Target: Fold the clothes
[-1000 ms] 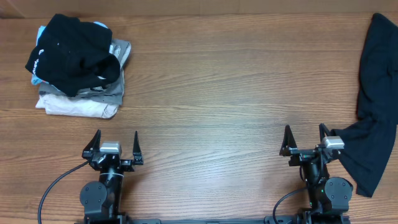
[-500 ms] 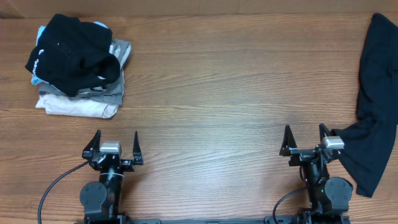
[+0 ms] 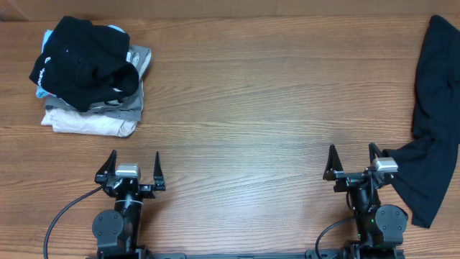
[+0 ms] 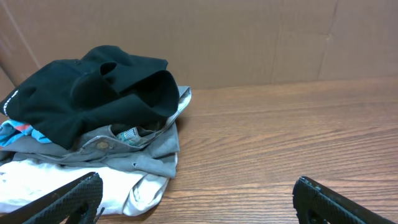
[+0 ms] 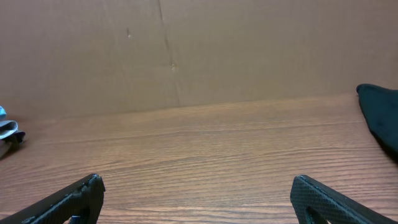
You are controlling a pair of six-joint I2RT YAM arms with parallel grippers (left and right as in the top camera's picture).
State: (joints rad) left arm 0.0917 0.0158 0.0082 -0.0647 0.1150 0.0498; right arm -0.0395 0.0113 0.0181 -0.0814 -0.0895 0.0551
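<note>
The clothes, a plain black T-shirt (image 3: pixel 435 115), lie crumpled along the table's right edge, partly out of the overhead view; a black corner of the T-shirt (image 5: pixel 380 113) shows at the far right of the right wrist view. My right gripper (image 3: pixel 353 160) stands open at the front edge, just left of the shirt's lower part, with nothing between its fingers. At the front left my left gripper (image 3: pixel 134 162) is open and empty too. The gap of the left gripper (image 4: pixel 196 186) faces the pile at the back left; the right gripper (image 5: pixel 198 185) faces bare wood.
A pile of other garments (image 3: pixel 90 72) sits at the back left: a black one with white lettering (image 4: pixel 93 87) on top, grey (image 4: pixel 146 140) and cream-white (image 4: pixel 74 180) ones below. A brown cardboard wall (image 5: pixel 186 50) closes the far side of the table (image 3: pixel 251 108).
</note>
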